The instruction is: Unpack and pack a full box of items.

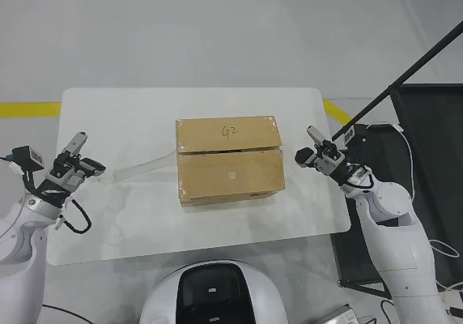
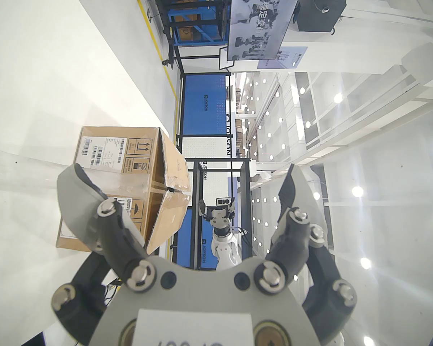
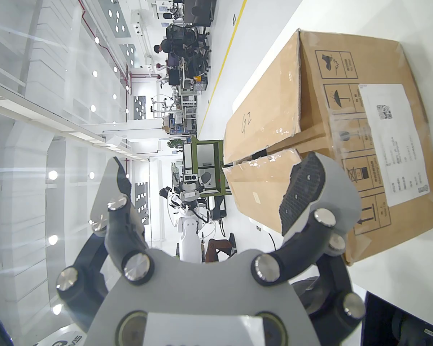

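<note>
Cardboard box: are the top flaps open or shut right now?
Shut. Both top flaps of the cardboard box are folded over, with a small gap between them along the middle seam. That seam is not sealed.

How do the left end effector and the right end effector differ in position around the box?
The left end effector hangs over the left edge of the table; the right end effector is over its right side. The left end effector has a wide gap to the box; the right end effector is much closer. Both are open, empty and face the box.
</note>
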`<move>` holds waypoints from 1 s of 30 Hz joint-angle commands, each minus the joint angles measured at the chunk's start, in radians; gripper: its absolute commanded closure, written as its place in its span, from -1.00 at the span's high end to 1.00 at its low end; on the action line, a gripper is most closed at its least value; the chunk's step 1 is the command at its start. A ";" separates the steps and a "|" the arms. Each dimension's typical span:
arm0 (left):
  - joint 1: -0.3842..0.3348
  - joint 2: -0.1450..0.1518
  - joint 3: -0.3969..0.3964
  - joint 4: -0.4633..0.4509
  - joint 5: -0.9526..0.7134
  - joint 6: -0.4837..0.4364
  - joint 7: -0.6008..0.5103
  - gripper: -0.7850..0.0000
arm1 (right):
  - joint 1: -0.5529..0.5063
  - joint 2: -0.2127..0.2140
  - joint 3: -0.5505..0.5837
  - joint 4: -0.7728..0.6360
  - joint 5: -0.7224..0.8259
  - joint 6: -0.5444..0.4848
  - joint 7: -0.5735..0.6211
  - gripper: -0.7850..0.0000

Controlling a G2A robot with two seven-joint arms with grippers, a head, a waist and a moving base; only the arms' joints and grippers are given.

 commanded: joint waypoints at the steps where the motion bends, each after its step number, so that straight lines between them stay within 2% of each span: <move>1: 0.000 0.000 0.000 0.000 0.000 0.000 0.000 1.00 | 0.000 0.000 0.000 0.000 0.000 0.000 0.000 1.00; 7: 0.000 0.000 0.000 0.000 0.000 0.000 0.000 1.00 | 0.000 0.000 0.000 0.000 0.000 0.000 0.000 1.00; 10: 0.000 0.000 0.000 0.000 0.000 0.000 0.000 1.00 | 0.007 0.003 -0.008 0.009 -0.001 0.007 0.050 1.00; 15: 0.000 0.000 0.000 0.000 0.000 0.000 0.000 1.00 | 0.053 0.011 -0.002 0.075 0.033 -0.032 0.200 1.00; 19: 0.000 0.000 0.000 0.000 0.000 0.000 0.000 1.00 | 0.119 0.026 -0.001 0.153 0.044 -0.034 0.413 1.00; 22: 0.000 0.000 0.000 0.000 0.000 0.000 0.000 1.00 | 0.171 0.037 0.007 0.211 0.009 -0.049 0.495 1.00; 30: 0.000 0.000 0.000 0.000 0.000 0.000 0.000 1.00 | 0.203 0.041 0.002 0.247 -0.007 -0.048 0.504 1.00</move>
